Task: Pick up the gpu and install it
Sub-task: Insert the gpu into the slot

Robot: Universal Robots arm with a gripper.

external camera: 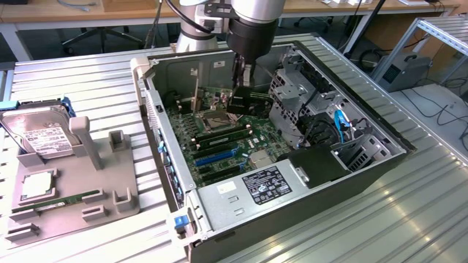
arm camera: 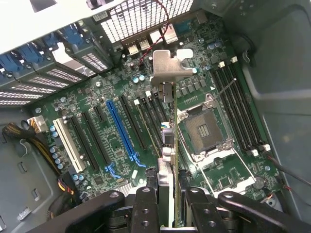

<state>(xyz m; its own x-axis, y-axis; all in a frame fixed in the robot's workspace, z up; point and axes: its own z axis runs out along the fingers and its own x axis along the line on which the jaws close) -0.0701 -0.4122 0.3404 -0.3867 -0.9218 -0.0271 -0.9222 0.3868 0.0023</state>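
Tool [arm camera: 169, 206]: closed to a narrow setting on the gpu [arm camera: 167, 92], fingers [arm camera: 146, 204] clamped on either face of the card.

Gpu: inside the open computer case [external camera: 329, 203], held on edge over the motherboard [arm camera: 112, 145], between the black expansion slots and the empty CPU socket [arm camera: 201, 128]. Its silver bracket [arm camera: 165, 65] is at the end nearest the perforated rear wall of the case. Whether the card's lower edge touches a slot cannot be told.

Case: lies on its side at the centre of the ribbed metal worktop [external camera: 365, 230], open side up.

Grey holding tray [external camera: 73, 213]: at the worktop edge on the exterior view's left, well apart from the tool. It carries a hard drive [external camera: 40, 137] propped at its far end and a green memory stick [external camera: 69, 200] lying near its front edge.
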